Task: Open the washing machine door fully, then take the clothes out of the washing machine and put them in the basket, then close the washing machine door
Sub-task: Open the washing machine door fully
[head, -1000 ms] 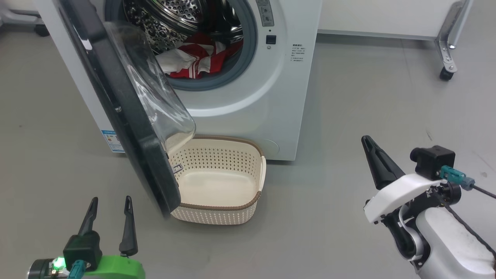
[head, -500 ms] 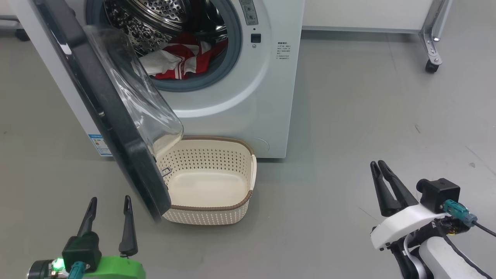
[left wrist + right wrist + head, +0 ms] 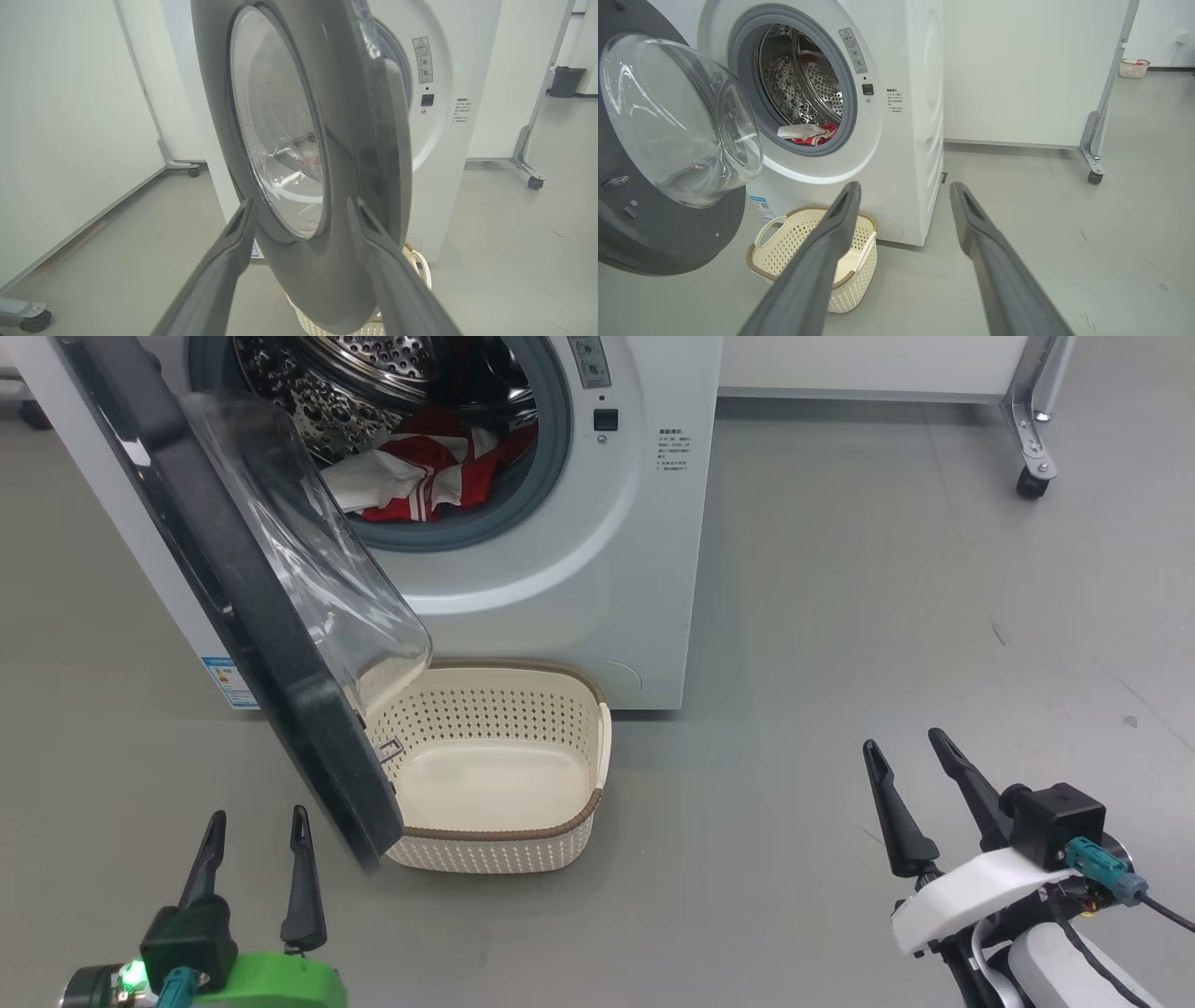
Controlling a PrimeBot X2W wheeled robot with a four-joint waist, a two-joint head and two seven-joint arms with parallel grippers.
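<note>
The white washing machine (image 3: 616, 569) stands ahead with its black-rimmed door (image 3: 252, 607) swung out towards me, glass bowl facing the drum. Red and white clothes (image 3: 420, 476) lie in the steel drum, also seen as clothes (image 3: 808, 133) in the right wrist view. The cream basket (image 3: 569, 821) sits on the floor below the opening, partly hidden by the door. My left gripper (image 3: 252, 826) is open, low at the left, just short of the door's lower edge (image 3: 327, 289). My right gripper (image 3: 906, 747) is open over bare floor, well right of the basket (image 3: 766, 261).
A white partition on a wheeled metal foot (image 3: 1027, 481) stands at the back right. Another wheeled panel foot (image 3: 28, 319) is at the left. A small basket (image 3: 1132, 67) sits far off on the grey floor.
My right gripper has gone from shut to open and dropped lower in the picture. The head camera has shifted, so the machine and basket sit further left.
</note>
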